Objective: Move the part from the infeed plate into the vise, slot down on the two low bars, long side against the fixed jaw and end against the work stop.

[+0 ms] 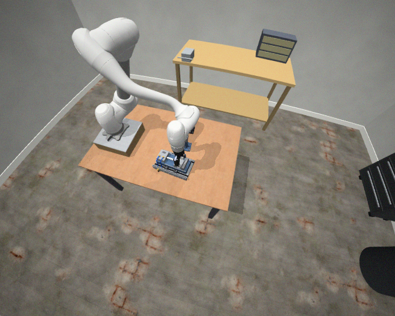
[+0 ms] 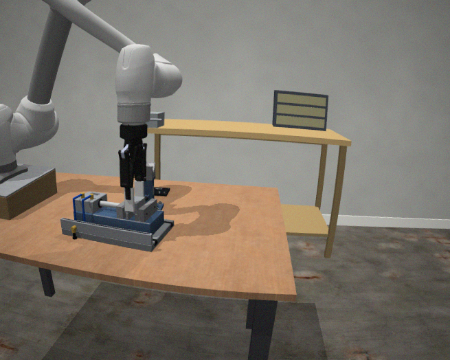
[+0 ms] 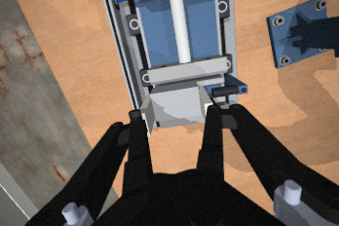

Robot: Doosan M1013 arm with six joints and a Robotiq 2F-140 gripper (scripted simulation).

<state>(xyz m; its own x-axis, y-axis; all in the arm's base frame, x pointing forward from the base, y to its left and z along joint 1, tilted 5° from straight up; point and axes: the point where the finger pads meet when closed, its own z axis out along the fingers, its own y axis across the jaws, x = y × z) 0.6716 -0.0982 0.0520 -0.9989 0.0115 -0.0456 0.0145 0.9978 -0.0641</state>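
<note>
Now the gripper (image 3: pixel 175 112) is clamped on the block (image 3: pixel 176 104), lowered into the vise (image 3: pixel 182 44); seating apparently incomplete. Next: nudge toward stop rod (image 3: pixel 225 90), release.

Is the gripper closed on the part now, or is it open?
Closed on the part: the gripper has a finger on each end of it, down in the vise.

A small workshop or machining cell: at frame centre a wooden table (image 1: pixel 204 190) carries a blue pneumatic vise (image 2: pixel 113 222) and the grey pedestal (image 1: pixel 131 141) of a white robot arm (image 1: pixel 146 93). Behind it, toward the upper right, a plain wooden workbench (image 1: pixel 238 61) bears a small drawer cabinet (image 1: pixel 275 46). Bare grey walls and a worn, stained floor (image 1: pixel 156 272) surround them
</note>
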